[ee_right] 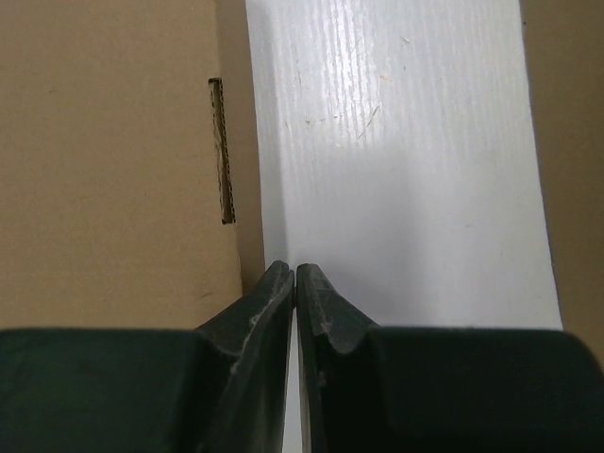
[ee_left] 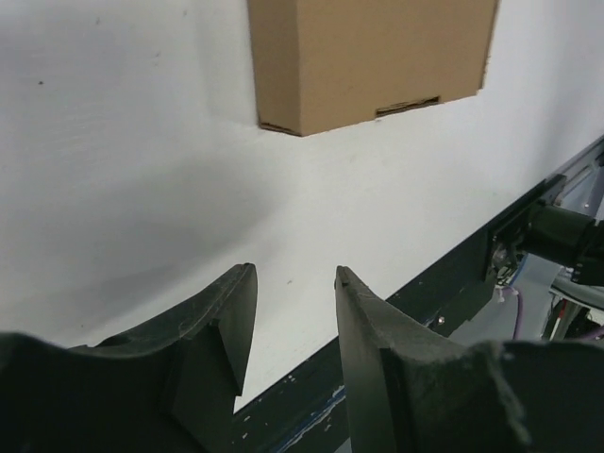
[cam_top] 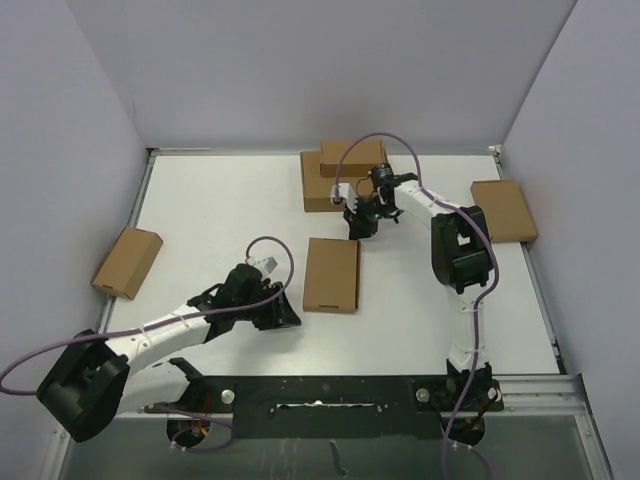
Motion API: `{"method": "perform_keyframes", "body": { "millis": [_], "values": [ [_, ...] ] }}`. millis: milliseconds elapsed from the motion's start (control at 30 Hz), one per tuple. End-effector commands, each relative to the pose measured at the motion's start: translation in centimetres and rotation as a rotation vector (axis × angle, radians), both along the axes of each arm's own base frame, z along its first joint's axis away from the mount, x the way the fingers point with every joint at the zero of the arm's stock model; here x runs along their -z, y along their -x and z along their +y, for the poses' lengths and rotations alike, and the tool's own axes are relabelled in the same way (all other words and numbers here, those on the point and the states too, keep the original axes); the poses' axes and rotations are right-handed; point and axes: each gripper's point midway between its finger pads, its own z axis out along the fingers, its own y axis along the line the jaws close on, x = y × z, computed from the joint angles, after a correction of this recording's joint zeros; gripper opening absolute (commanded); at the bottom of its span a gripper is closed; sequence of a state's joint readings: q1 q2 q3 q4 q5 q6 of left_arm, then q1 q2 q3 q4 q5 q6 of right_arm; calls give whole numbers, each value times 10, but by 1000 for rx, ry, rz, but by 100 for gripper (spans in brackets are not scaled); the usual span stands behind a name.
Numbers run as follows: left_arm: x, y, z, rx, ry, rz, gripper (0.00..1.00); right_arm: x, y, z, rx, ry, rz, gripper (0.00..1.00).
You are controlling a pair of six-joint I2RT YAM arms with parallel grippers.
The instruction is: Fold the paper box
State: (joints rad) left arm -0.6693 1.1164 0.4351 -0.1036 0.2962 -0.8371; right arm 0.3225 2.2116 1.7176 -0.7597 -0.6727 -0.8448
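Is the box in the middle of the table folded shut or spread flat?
Folded shut: the paper box sits as a closed rectangular block, with no flaps spread out.

Place: we think this is a robot test lab.
Robots: we see two robot arms [cam_top: 170,325] fixed to a metal rail [cam_top: 340,392], with purple cables [cam_top: 268,243].
Walls: plain grey walls [cam_top: 300,70] stand around a white table [cam_top: 220,210].
On the table: a paper box [cam_top: 331,275] and other brown boxes [cam_top: 127,262].

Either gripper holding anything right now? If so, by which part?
Nothing held. Left gripper: jaws apart, empty, short of the box. Right gripper: shut, nothing between its fingers.
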Motion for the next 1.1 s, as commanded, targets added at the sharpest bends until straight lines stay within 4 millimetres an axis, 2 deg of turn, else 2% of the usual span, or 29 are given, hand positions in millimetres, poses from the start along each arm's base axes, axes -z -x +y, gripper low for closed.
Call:
{"method": "perform_keyframes", "body": {
  "millis": [0,267,500,633,800,933,1000,1067],
  "values": [
    [6,-7,-14,-27,36,13,38,-21,13,6,-51,-45,-19,9],
    [19,-30,-26,-15,13,-12,40,-23,68,-8,-90,-35,17,9],
    [24,-55,-4,-51,-83,-44,42,-21,137,-15,-150,-14,63,9],
    [17,-74,12,-75,-102,-76,44,-15,171,-19,-177,-7,113,9],
    [4,-98,22,-74,-84,-115,47,-15,195,-24,-201,-5,155,9],
    [-4,-114,14,-16,-37,-133,52,-22,212,-19,-241,-25,161,10],
    [-10,-121,10,23,16,-116,53,-26,214,-18,-241,-30,149,12],
    [-16,-129,17,10,35,-98,53,-31,212,-19,-232,-30,130,14]
  ]
}}
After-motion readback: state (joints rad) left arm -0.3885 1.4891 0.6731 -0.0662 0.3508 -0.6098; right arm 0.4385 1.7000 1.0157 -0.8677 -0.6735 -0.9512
